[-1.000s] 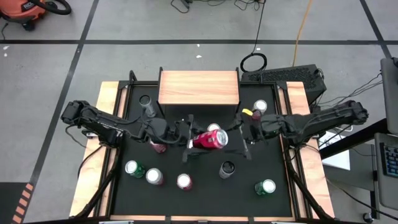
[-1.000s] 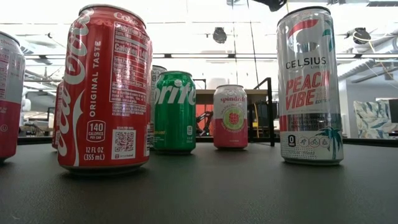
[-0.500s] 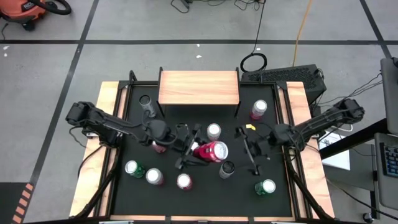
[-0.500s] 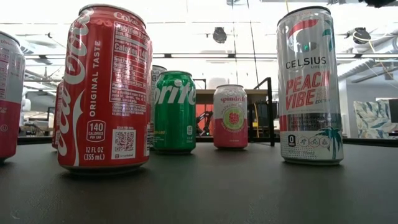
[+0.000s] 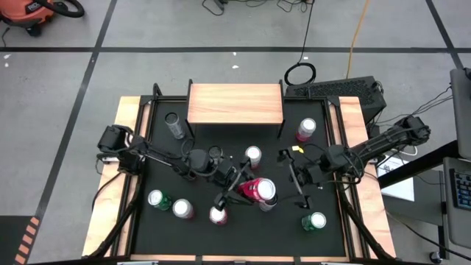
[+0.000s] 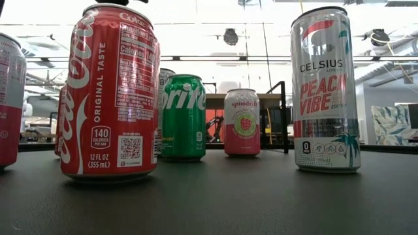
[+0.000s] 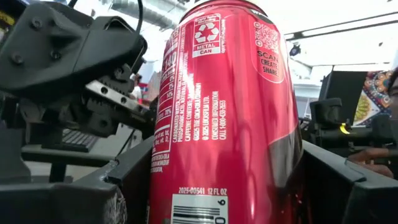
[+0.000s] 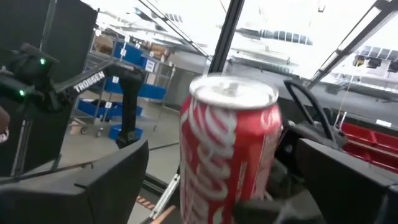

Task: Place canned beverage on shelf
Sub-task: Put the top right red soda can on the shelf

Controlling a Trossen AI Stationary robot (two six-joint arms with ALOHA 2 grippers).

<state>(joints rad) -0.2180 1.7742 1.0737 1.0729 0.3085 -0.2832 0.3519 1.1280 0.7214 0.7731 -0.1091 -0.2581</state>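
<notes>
Over the middle of the black mat (image 5: 331, 232), the left gripper (image 5: 239, 190) is clamped on a red Coke can (image 5: 257, 191) held tilted, its silver top toward the right gripper (image 5: 300, 179); the label reads "METAL CAN" and "12 FL OZ". The right gripper's fingers stand apart, empty, just beside it. The shelf (image 5: 235, 104) at the mat's far edge is bare; standing cans crowd the near side.

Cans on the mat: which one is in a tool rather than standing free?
The red cola can near the mat's middle, tilted, clamped in the left tool. Every other can stands upright and untouched; the right tool is open beside it.
</notes>
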